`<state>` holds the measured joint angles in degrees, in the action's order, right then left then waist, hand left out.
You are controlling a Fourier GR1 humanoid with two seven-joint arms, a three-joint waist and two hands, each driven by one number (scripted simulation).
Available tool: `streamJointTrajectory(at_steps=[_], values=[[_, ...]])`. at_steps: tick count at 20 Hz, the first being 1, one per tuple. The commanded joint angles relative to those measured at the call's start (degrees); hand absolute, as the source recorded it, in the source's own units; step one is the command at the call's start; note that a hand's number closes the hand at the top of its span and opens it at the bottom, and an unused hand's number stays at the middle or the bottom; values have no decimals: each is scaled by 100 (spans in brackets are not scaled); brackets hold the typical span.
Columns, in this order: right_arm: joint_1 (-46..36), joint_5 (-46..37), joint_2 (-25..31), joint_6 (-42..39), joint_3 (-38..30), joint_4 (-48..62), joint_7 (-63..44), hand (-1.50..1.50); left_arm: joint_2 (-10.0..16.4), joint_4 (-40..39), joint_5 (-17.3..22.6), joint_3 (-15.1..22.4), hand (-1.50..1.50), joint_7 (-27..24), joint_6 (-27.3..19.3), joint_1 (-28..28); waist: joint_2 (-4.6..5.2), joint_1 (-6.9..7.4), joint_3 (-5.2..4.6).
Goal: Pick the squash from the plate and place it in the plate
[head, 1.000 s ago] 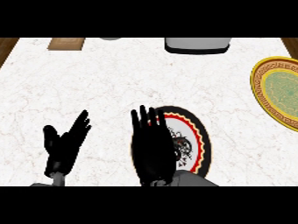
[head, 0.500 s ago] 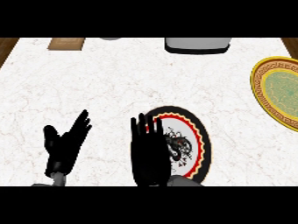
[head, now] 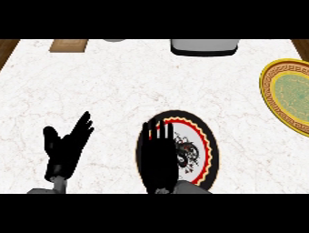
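My right hand [head: 161, 157], fingers straight and apart, hovers over the dark plate [head: 209, 150]; my left hand [head: 67, 150] rests open alongside.

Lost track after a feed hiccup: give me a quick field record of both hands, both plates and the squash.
left hand: open, fingers up, lower left over the counter
right hand: open, fingers straight, over the near plate
near plate: black-red rim, pale centre, partly hidden by right hand
far plate: gold rim, green centre, right edge, nothing on it
squash: not visible
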<state>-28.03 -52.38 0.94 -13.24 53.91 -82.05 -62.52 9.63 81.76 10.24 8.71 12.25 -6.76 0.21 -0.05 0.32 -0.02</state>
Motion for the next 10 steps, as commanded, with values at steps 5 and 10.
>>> streamJointTrajectory(at_steps=[5, 10], values=[[-130, 285, -90, 156, 69, 761, -514, -150, -278, -59, -210, 68, 0, 40, -173, -94, 10, 42, 2], [309, -12, -90, -316, 155, 919, 1, 150, -91, 78, -171, -64, 0, -149, 40, 248, -1, 1, 1]])
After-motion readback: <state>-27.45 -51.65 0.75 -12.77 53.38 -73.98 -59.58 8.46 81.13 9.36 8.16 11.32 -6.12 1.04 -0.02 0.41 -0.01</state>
